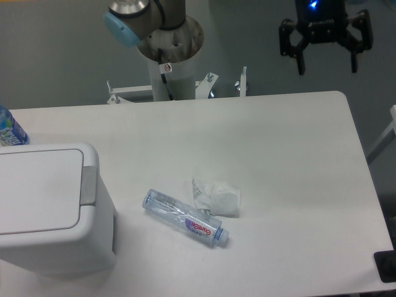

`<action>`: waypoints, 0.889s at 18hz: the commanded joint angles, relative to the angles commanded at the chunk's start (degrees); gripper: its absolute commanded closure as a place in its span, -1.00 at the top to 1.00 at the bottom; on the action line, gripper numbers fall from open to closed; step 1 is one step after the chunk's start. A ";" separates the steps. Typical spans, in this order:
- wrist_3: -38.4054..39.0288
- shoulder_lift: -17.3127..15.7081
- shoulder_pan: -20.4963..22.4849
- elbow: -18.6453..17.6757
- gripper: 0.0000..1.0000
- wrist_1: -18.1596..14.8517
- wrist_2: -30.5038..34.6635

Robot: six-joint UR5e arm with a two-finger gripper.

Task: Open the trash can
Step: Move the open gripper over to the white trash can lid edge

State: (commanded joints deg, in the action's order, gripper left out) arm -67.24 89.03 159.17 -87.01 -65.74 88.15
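**A robot test lab, not a home**

The setting reads as a robotics lab. A plain white counter [278,154] stands against a bare grey wall, with the robot arm's cylindrical base [170,46] bolted to metal brackets [207,83] at the far edge. A black hand [327,59] with a lit blue indicator hangs above the far right corner. The few items laid out look like test props: a white trash can [49,210], a crushed clear bottle [185,218] and a crumpled wrapper [218,197].
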 joint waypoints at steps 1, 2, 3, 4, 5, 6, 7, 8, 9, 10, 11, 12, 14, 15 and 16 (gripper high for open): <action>0.00 0.00 -0.09 0.00 1.00 0.00 0.00; 0.35 0.00 -0.09 0.09 1.00 -0.17 0.00; 1.31 0.00 -0.18 0.17 1.00 -0.18 -0.17; 2.71 0.09 -0.35 0.26 1.00 0.00 -0.70; 4.20 0.09 -0.44 0.44 1.00 0.09 -1.75; 5.96 0.26 -0.44 0.79 1.00 0.09 -2.45; 8.33 0.61 -0.44 0.88 1.00 0.09 -2.72; 10.87 0.70 -0.61 0.88 1.00 0.09 -2.90; 12.81 0.79 -0.88 0.97 1.00 0.17 -3.51; 14.31 0.88 -1.14 1.05 1.00 0.17 -4.12; 15.89 0.88 -1.23 1.05 1.00 0.17 -4.22; 17.56 1.05 -1.32 1.14 1.00 0.17 -4.39; 20.73 1.05 -1.84 1.32 1.00 0.26 -5.79; 22.48 1.14 -2.11 1.58 1.00 0.35 -6.58; 24.15 1.14 -2.37 1.76 1.00 0.70 -7.29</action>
State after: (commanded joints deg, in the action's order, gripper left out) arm -43.08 90.18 156.80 -85.26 -65.04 80.87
